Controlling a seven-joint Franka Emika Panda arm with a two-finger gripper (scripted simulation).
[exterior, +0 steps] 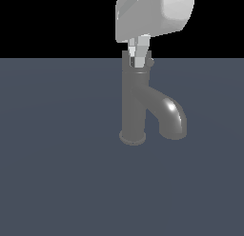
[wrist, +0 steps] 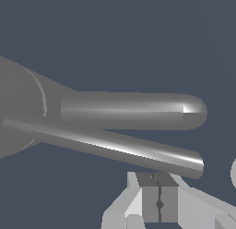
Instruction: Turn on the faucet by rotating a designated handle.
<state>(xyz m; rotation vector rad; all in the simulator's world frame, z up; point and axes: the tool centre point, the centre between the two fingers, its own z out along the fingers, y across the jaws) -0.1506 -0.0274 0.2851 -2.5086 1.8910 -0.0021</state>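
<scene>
Faucet (exterior: 135, 104), dark grey glossy metal with a tall cylindrical column, flared round base and thick curved spout, stands at the centre of the exterior view on the slate-blue matte tabletop (exterior: 57, 173); open surface surrounds it on all sides. White robot hand (exterior: 138, 59) hangs at upper centre, fingertips at the cap. In the wrist view, the thin straight light-grey metal rod handle (wrist: 120, 148) lies just beside the closed finger pads (wrist: 150, 202), which grip nothing; contact cannot be determined.
</scene>
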